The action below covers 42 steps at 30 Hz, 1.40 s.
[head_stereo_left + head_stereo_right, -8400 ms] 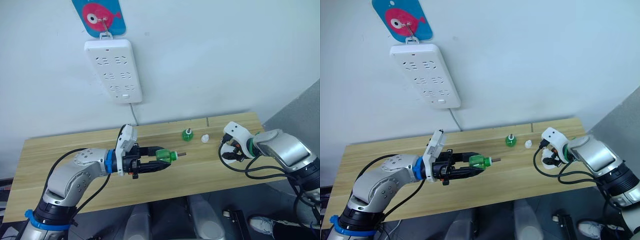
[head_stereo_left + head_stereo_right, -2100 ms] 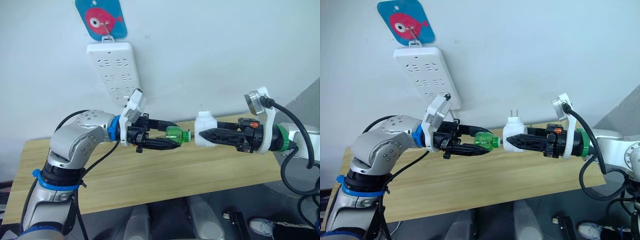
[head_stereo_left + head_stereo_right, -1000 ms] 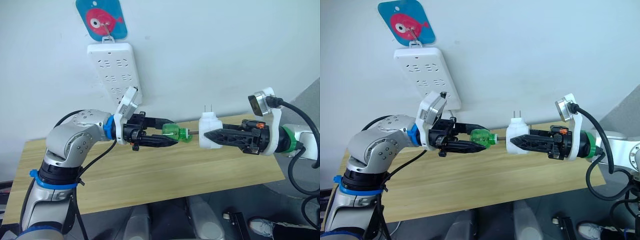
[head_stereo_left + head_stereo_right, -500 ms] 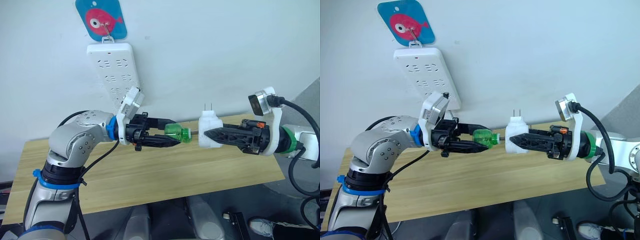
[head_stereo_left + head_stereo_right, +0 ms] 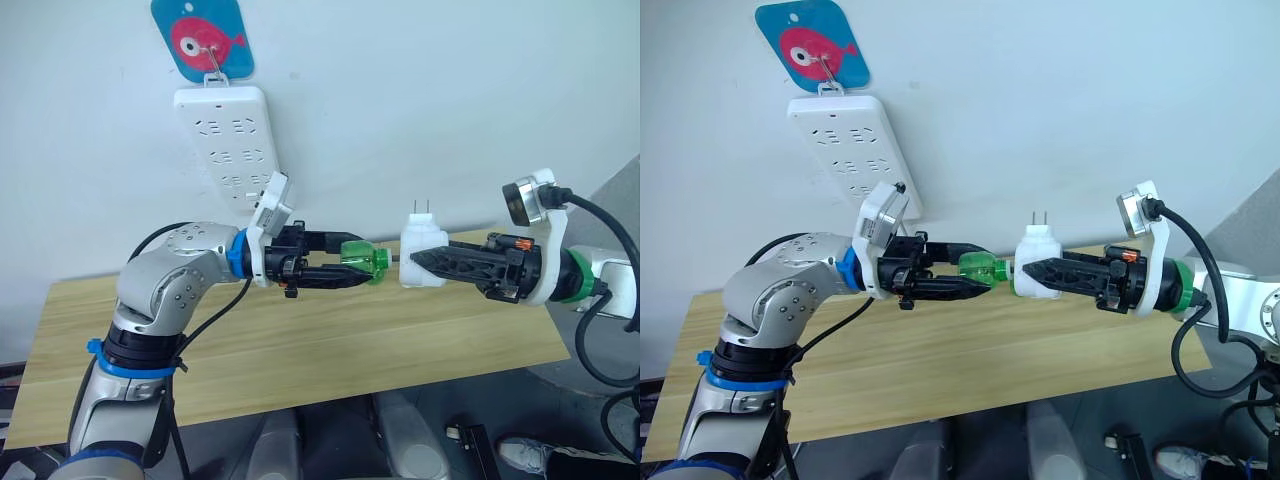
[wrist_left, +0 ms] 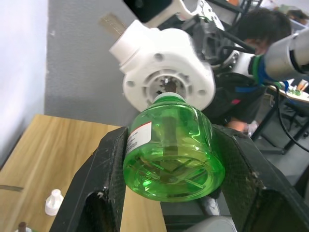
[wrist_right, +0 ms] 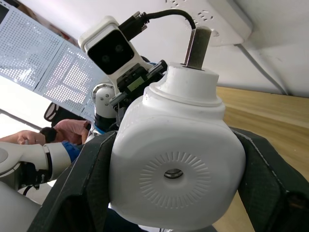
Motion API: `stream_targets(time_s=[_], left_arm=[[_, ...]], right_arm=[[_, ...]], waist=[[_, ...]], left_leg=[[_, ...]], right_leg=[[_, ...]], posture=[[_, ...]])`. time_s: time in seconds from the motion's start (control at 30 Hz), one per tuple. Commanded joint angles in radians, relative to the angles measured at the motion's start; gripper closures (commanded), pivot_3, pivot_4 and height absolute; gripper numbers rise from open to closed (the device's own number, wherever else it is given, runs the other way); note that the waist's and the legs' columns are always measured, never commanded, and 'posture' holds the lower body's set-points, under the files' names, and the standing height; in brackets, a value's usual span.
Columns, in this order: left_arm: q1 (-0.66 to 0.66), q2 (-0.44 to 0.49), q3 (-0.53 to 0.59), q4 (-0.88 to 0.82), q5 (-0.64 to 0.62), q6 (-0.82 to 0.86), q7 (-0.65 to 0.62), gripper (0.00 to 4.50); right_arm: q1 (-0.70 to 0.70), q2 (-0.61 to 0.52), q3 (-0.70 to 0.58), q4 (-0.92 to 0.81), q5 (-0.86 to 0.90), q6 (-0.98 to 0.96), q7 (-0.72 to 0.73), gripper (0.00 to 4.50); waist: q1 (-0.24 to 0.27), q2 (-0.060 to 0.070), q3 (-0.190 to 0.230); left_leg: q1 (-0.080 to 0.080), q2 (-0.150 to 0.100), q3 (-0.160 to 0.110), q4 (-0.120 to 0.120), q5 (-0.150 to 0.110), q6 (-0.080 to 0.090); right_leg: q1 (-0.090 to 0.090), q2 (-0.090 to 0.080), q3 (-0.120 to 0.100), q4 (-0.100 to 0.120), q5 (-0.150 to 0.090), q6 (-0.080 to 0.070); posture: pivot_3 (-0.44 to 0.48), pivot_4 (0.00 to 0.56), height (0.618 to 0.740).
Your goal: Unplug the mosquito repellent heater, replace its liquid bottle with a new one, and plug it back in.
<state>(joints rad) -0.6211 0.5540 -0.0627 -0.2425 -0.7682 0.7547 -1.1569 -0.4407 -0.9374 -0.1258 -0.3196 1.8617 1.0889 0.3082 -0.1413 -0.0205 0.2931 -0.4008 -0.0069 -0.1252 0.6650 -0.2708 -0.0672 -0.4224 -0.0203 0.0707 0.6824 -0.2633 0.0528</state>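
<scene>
Green bottle (image 5: 366, 262) wick enters heater (image 5: 422, 255) socket

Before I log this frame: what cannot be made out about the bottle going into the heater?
- How far the green bottle's wick sits in the heater: in the left wrist view its tip is hidden in the socket.
- Whether the neck is threaded: head views too small.
- The bottle's label: curved away, partly behind a left gripper finger.
- The right gripper's far fingertip: behind the heater.
</scene>
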Motion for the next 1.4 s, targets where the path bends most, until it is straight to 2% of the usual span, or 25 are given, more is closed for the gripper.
stream_targets(time_s=[0.03, 0.2, 0.97, 1.4], left_arm=[[-0.020, 0.005, 0.019, -0.032, -0.029, 0.000, -0.002, 2.25], [-0.023, 0.020, 0.024, -0.047, -0.057, 0.025, -0.018, 2.25], [-0.019, 0.008, -0.081, -0.058, 0.075, -0.107, -0.066, 2.25], [-0.029, -0.071, -0.062, -0.046, 0.061, -0.095, -0.042, 2.25]], right_arm=[[0.010, -0.005, -0.006, -0.048, 0.026, 0.003, 0.019, 1.37], [0.015, -0.006, -0.004, -0.050, 0.019, 0.003, 0.023, 1.37], [-0.059, -0.018, 0.055, -0.076, -0.005, 0.008, -0.046, 1.37], [-0.084, -0.048, 0.096, -0.045, 0.096, 0.014, -0.135, 1.37]], waist=[[-0.001, 0.000, 0.000], [-0.001, 0.000, 0.000], [-0.001, 0.000, -0.005], [-0.002, 0.000, -0.006]], left_leg=[[0.000, 0.000, 0.000, 0.000, 0.000, 0.000], [0.000, 0.000, 0.000, 0.000, 0.000, 0.000], [0.000, 0.000, 0.000, 0.000, 0.000, 0.000], [0.000, 0.000, 0.000, 0.000, 0.000, 0.000]], right_leg=[[0.000, 0.000, 0.000, 0.000, 0.000, 0.000], [0.000, 0.000, 0.000, 0.000, 0.000, 0.000], [0.000, 0.000, 0.000, 0.000, 0.000, 0.000], [0.000, 0.000, 0.000, 0.000, 0.000, 0.000]], posture=[[-0.224, 0.217, 0.740], [-0.223, 0.214, 0.740], [-0.231, 0.198, 0.740], [-0.237, 0.199, 0.740]])
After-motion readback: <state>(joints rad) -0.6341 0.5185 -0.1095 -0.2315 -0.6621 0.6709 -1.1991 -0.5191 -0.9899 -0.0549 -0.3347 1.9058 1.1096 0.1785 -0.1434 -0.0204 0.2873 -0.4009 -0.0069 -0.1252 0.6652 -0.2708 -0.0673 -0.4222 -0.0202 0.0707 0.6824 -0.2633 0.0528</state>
